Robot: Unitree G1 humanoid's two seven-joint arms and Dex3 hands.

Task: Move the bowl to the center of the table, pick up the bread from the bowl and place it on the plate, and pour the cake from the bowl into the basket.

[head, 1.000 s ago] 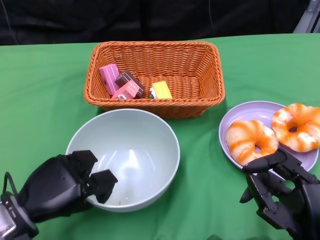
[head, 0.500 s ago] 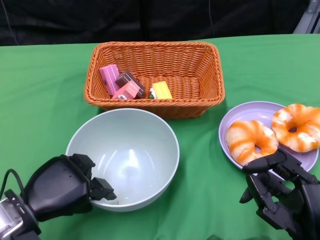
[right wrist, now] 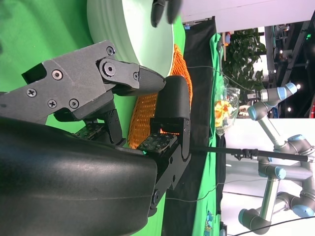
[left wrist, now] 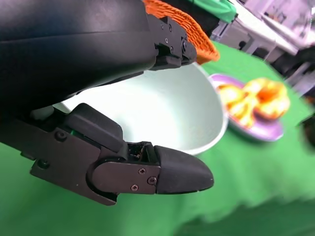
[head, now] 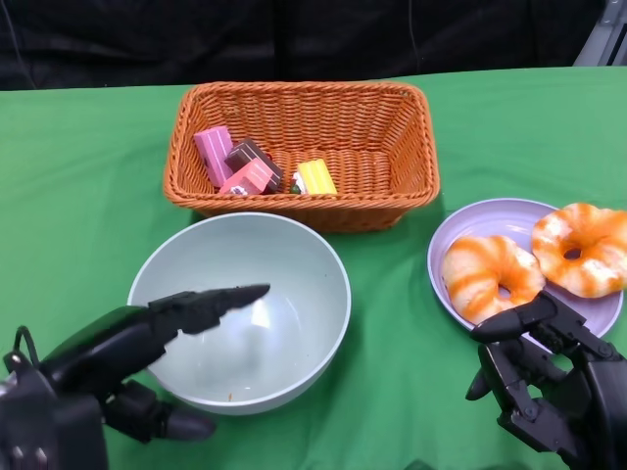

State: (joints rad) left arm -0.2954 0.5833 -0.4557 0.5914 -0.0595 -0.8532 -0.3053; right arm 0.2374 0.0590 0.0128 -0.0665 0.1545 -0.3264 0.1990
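Since the earlier frames the left black hand (head: 137, 357) has been released from the near-left rim of the pale green round bowl (head: 284, 257) and spread wide; its long fingers (head: 211, 300) are now stretched over the bowl, holding nothing. The right black hand (head: 549, 377) is seen curled shut, empty, just near of the lilac round plate (head: 480, 220), unchanged. Two orange-striped bread rings (head: 490, 275) are counted on the plate. Four small cake blocks (head: 251, 176) are seen in the one woven orange basket (head: 392, 127), beyond the centred, emptied bowl.

The left hand (head: 118, 362) hides the bowl's (head: 294, 294) near-left rim; the picture's edge crops the right hand (head: 554, 387).
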